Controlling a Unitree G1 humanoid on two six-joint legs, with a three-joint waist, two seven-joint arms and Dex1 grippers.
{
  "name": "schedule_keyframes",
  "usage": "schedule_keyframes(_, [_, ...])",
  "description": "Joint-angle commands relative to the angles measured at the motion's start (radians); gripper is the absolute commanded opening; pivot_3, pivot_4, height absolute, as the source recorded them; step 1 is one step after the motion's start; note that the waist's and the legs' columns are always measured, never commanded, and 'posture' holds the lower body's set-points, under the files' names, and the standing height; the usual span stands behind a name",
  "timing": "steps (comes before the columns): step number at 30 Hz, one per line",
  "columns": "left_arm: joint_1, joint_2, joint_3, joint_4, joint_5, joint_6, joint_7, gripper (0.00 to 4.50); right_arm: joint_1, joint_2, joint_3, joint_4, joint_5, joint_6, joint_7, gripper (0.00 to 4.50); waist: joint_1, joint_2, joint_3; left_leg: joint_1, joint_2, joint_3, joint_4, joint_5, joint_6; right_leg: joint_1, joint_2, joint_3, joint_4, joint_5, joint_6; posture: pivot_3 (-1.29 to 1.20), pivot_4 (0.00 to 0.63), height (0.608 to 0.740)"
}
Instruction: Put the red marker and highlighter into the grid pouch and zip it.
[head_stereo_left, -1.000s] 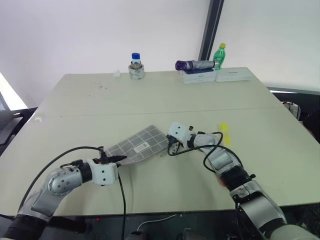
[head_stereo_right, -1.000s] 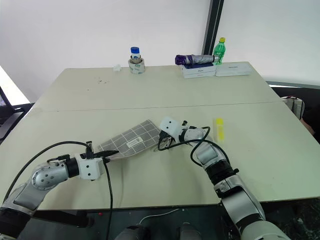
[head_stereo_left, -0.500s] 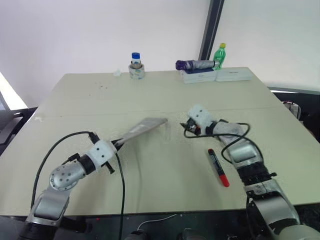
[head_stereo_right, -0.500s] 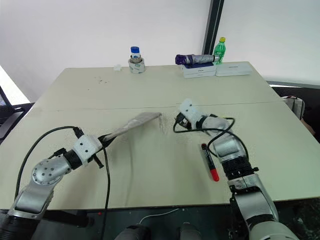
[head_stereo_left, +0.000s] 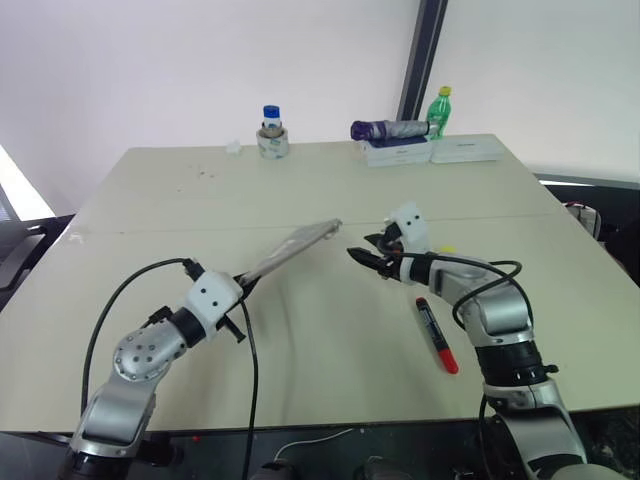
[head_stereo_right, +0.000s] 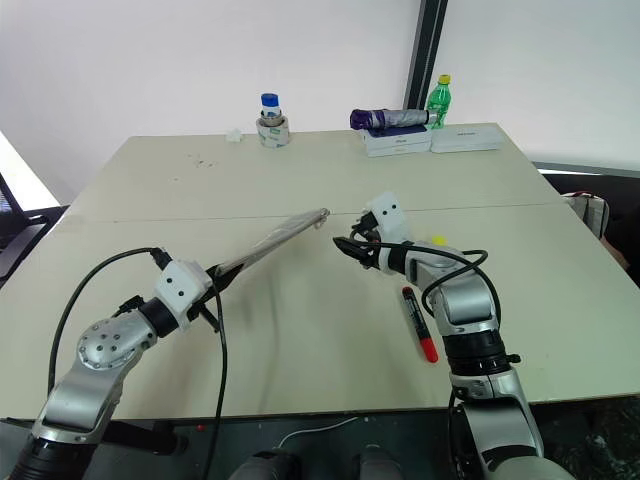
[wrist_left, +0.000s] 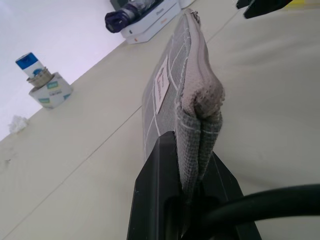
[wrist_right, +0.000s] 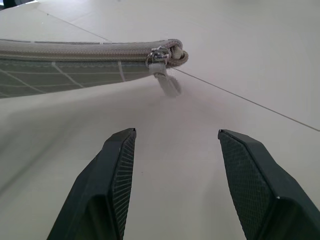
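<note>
Two grippers are in front of you over the pale beige table (head_stereo_left: 300, 190); your left gripper (head_stereo_left: 243, 285) is clamped tight on one end of the flat grey fabric pouch with white grid lines (head_stereo_left: 292, 251), holding it edge-up and raised off the tabletop, its zipper end (wrist_right: 165, 54) with a small pull pointing toward your right gripper (head_stereo_left: 362, 258); that gripper's two black fingers (wrist_right: 115, 170) stand apart with nothing between them, just short of the pull and not touching it; the slim black marker with red cap (head_stereo_left: 435, 333) lies flat on the table beside your right forearm; a bit of the yellow highlighter (head_stereo_left: 447, 249) shows behind that arm.
</note>
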Motion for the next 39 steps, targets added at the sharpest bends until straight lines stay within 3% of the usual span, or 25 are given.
schedule_keyframes(1, [0.008,0.006,-0.002,-0.058,-0.013,0.003,-0.013,0.00,-0.025,0.014,0.003,-0.006,0.021,-0.032,-0.006,2.68,0.000,0.000,0.000,0.000,0.000,0.000,0.000,0.000,0.000,0.000,0.000,0.000,0.000,0.000,0.000,0.00,0.150,0.740])
schedule_keyframes(16, [0.014,0.007,-0.010,-0.076,-0.027,0.010,-0.063,0.00,-0.034,0.027,0.021,0.053,0.026,-0.074,-0.015,2.68,0.000,0.000,0.000,0.000,0.000,0.000,0.000,0.000,0.000,0.000,0.000,0.000,0.000,0.000,0.000,0.00,0.150,0.740])
schedule_keyframes(19, [0.014,0.008,-0.011,-0.079,-0.027,0.013,-0.064,0.00,-0.032,0.028,0.019,0.054,0.033,-0.074,-0.014,1.86,0.000,0.000,0.000,0.000,0.000,0.000,0.000,0.000,0.000,0.000,0.000,0.000,0.000,0.000,0.000,0.00,0.150,0.740])
schedule_keyframes(22, [0.009,0.001,-0.015,-0.080,-0.017,0.017,-0.054,0.00,-0.024,0.026,0.026,0.030,0.042,-0.059,-0.007,0.33,0.000,0.000,0.000,0.000,0.000,0.000,0.000,0.000,0.000,0.000,0.000,0.000,0.000,0.000,0.000,0.00,0.150,0.740])
schedule_keyframes(23, [0.006,-0.003,-0.015,-0.079,-0.010,0.013,-0.045,0.00,-0.020,0.023,0.034,0.021,0.040,-0.057,-0.004,0.06,0.000,0.000,0.000,0.000,0.000,0.000,0.000,0.000,0.000,0.000,0.000,0.000,0.000,0.000,0.000,0.00,0.150,0.740])
schedule_keyframes(39, [-0.070,-0.100,-0.165,0.016,0.163,-0.011,0.058,0.00,0.019,-0.070,0.262,-0.296,0.016,-0.011,0.092,0.06,0.002,-0.001,0.000,0.000,0.000,0.000,0.000,0.000,0.000,0.000,0.000,0.000,0.000,0.000,0.000,0.00,0.150,0.740])
